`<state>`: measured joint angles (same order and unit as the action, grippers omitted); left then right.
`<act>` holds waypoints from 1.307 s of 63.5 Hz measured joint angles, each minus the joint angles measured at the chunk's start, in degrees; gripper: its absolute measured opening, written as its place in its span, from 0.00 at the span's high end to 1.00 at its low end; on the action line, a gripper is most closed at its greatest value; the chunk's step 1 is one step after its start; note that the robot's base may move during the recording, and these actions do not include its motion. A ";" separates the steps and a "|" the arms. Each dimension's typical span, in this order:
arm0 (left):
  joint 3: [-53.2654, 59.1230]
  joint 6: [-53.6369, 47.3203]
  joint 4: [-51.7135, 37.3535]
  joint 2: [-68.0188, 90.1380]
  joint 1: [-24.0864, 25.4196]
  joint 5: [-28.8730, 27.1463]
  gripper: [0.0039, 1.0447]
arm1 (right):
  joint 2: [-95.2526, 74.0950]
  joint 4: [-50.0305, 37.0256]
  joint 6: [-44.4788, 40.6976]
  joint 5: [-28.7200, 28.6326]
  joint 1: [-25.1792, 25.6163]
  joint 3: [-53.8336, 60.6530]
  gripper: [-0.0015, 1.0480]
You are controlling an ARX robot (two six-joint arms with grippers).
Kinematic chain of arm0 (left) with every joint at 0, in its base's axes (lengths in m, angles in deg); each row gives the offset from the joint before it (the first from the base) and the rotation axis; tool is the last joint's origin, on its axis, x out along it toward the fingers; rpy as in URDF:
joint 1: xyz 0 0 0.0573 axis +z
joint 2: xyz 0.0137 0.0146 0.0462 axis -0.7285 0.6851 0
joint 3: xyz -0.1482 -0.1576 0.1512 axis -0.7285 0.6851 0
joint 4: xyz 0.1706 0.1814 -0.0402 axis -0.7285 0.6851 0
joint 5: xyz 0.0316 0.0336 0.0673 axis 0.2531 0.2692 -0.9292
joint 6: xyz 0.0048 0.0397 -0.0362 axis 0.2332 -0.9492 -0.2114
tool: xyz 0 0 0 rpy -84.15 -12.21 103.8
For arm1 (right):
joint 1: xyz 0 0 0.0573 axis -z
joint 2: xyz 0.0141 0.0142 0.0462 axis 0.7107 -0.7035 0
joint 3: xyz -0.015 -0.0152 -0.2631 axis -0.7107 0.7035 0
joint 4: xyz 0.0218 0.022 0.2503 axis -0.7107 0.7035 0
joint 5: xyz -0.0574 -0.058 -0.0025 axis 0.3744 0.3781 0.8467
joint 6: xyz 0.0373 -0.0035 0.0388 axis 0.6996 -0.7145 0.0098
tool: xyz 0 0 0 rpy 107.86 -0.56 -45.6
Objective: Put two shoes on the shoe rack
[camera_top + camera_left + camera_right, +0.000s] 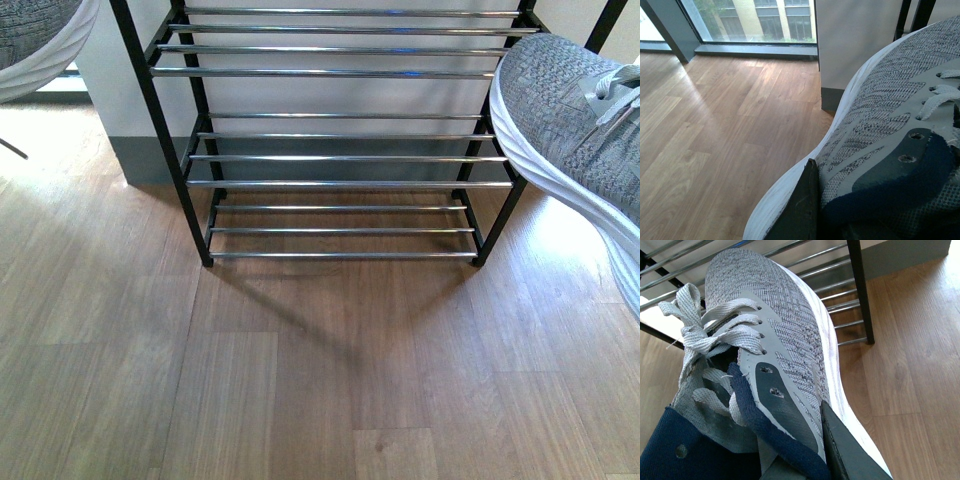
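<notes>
The shoe rack [340,158] stands ahead against the wall, a black frame with three tiers of chrome bars, all bare. One grey knit sneaker [35,40] hangs at the upper left of the front view, beside the rack's top tier. My left gripper [832,202] is shut on its collar, with a dark finger [802,205] against the white sole. A second grey knit sneaker [570,125] hangs at the right, toe by the rack's right post. My right gripper [807,450] is shut on its collar [785,335], one finger [850,452] outside. The slides are out of view.
Wooden floor [300,380] spreads in front of the rack. Behind it is a white wall with grey skirting [140,160]. The left wrist view shows a floor-level window [755,22] beyond the wall corner. The rack's black post [861,290] stands close to the right sneaker.
</notes>
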<state>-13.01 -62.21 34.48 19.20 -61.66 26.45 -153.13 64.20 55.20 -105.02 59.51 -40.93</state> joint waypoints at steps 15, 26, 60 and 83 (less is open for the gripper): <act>0.00 0.00 0.00 0.00 0.00 0.07 0.99 | 0.00 0.00 -0.02 0.13 0.00 0.00 0.99; 0.00 0.00 0.00 0.00 0.00 0.07 0.99 | 0.00 0.00 0.00 0.13 0.00 0.00 0.99; 0.11 0.00 0.00 0.02 0.00 0.09 0.99 | 0.00 0.00 0.00 0.15 0.00 0.04 0.99; 0.11 0.00 0.00 0.02 0.00 0.09 0.99 | 0.00 0.00 0.00 0.15 0.00 0.04 0.99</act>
<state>-12.90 -62.21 34.48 19.23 -61.66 26.54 -153.13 64.20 55.20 -104.87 59.51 -40.88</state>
